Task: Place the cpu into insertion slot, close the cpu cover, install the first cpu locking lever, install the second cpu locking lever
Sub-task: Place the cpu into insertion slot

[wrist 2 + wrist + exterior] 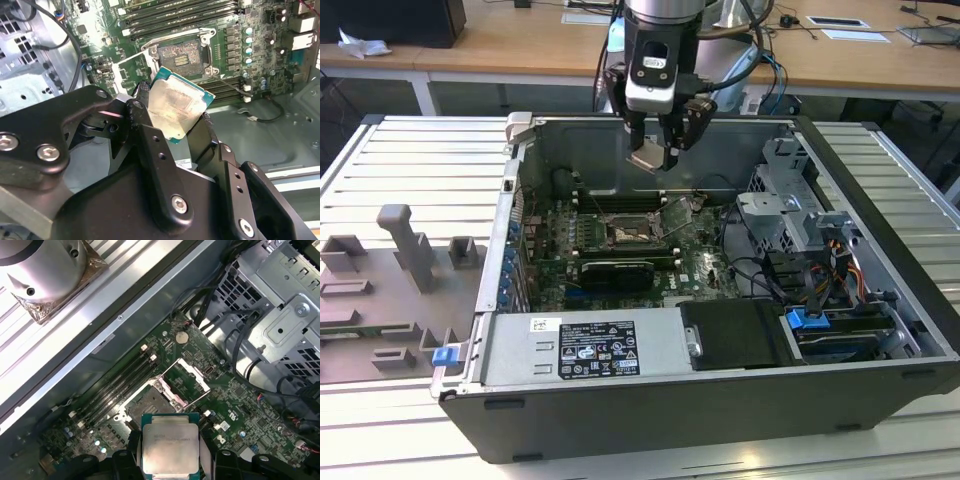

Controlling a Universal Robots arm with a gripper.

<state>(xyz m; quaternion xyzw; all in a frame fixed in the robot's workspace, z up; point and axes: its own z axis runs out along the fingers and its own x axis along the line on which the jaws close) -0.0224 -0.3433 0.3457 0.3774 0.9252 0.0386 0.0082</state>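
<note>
Slatted counter (410, 150), open computer case (905, 270): end effector (655, 152) pinching the cpu (169, 447) by its edges above the bare insertion slot (150, 407), cpu cover (192, 380) raised; any tilt going down likely bends socket pins.

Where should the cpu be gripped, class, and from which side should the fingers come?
Grip the cpu by two opposite thin edges, coming from its metal-top side, as the gripper holds it in both wrist views. It is a flat thin square, so the edges offer parallel faces, and its underside is left free facing the insertion slot.
</note>
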